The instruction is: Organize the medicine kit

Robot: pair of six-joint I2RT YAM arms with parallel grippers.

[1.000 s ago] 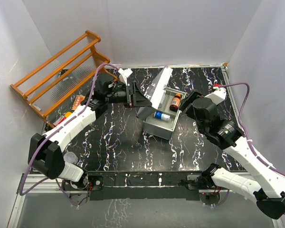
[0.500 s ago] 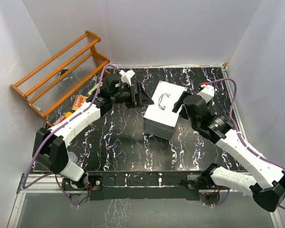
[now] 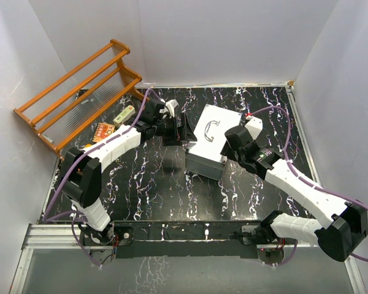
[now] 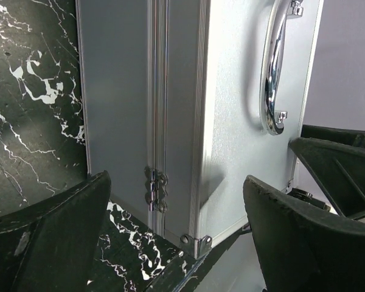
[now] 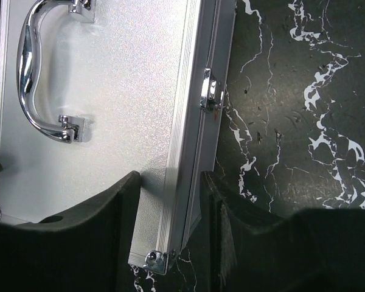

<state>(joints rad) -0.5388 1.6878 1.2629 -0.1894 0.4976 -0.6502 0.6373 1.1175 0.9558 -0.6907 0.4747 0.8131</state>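
- Black marbled bench (image 3: 147,184), walled in white, was seen with the medicine kit (image 3: 199,146) lying at its middle and a wooden rack (image 3: 80,92) propped at the far left.
- A second before, the kit had been held open with two bottles shown inside; its lid was now found lowered flat, the handle (image 3: 210,130) uppermost.
- The left hand (image 4: 176,182) was kept spread wide at the kit's hinge side, and nothing was gripped.
- The right hand (image 5: 168,182) had been narrowed about the lid's front edge, below the latch (image 5: 208,97); whether that edge was pinched could not be told.
- With the contents enclosed, the task was judged nearly done; whether the latch was fastened could not be made out.
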